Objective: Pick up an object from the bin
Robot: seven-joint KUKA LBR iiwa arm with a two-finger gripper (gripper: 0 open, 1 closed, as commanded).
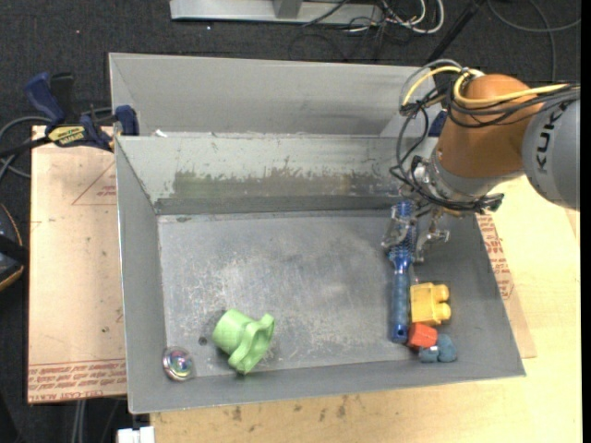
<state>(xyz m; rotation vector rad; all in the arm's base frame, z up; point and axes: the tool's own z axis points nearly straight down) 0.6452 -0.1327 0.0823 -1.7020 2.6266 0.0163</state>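
Note:
My gripper (pixel 415 233) hangs low at the right side of the bin, close to the back wall. Directly under it begins a long blue stick-shaped thing (pixel 398 293), which runs from the gripper towards the front wall. Its upper end is tangled in with the gripper's metal parts, and I cannot make out whether it is held. Just right of the stick lies a yellow toy block (pixel 429 302). A small red piece (pixel 422 336) and a blue piece (pixel 444 350) lie in front of the block, by the front right corner.
A light green plastic piece (pixel 245 339) lies near the front wall, left of the middle. A small round shiny thing (pixel 177 365) sits in the front left corner. The arm with its orange cover and cables reaches in over the right rim.

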